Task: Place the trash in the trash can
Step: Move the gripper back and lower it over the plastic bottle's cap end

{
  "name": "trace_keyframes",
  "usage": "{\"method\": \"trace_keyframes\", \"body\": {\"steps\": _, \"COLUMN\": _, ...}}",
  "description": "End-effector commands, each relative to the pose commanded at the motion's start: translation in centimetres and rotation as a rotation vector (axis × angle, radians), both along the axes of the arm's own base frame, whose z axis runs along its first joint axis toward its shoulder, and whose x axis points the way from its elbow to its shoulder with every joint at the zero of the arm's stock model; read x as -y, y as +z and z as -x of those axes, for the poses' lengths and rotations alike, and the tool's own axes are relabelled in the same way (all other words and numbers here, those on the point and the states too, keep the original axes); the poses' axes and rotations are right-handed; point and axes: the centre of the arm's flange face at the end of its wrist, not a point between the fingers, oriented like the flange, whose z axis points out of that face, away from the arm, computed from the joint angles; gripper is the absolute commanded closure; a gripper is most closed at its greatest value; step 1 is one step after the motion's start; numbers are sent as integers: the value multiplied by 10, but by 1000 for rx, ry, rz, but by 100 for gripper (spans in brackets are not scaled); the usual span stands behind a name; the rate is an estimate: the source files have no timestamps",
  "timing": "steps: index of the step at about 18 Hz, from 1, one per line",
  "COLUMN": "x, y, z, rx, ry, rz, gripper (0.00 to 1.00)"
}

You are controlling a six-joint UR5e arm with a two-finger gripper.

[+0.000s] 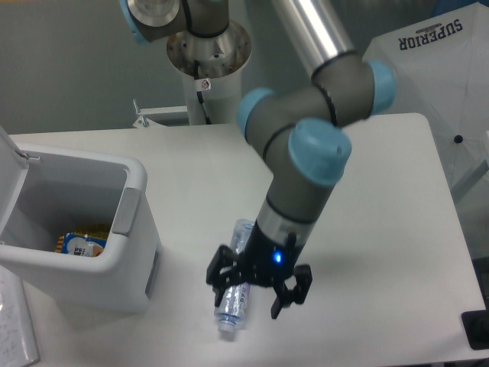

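- The trash, a flattened clear plastic bottle (236, 294), lies on the white desk (367, 191) near its front edge, a little left of the middle.
- Its long axis runs from front to back, with the small cap at the front end and a pale label along the crumpled body.
- My gripper (257, 292) hangs right over the bottle's middle, jaws spread wide, one finger on the left of it and one well off to its right; nothing is pinched yet.
- The trash can (134, 222), white, boxy and round-cornered with a grey side panel, stands at the desk's left edge with its lid up, near the bottle.
- A yellow-and-blue packet (78, 244) lies in the bottom of it.
- I judge a straight descent and a squeeze across the short width comes next; the thin plastic will probably buckle.
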Motion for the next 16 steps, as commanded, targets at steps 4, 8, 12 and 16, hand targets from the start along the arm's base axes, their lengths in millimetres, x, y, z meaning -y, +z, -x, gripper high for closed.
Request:
{"method": "trace_keyframes", "body": {"steps": 4, "x": -27, "y": -25, "z": 2, "rx": 61, "ry": -24, "rz": 160, "gripper": 0}}
{"method": "trace_keyframes", "body": {"steps": 8, "x": -45, "y": -54, "z": 1, "rx": 39, "ry": -45, "rz": 292, "gripper": 0}}
{"method": "trace_keyframes", "body": {"steps": 12, "x": -55, "y": -80, "z": -10, "rx": 17, "ry": -80, "rz": 422, "gripper": 0}}
{"method": "trace_keyframes", "body": {"steps": 16, "x": -64, "y": -93, "z": -22, "rx": 4, "ry": -101, "rz": 449, "gripper": 0}}
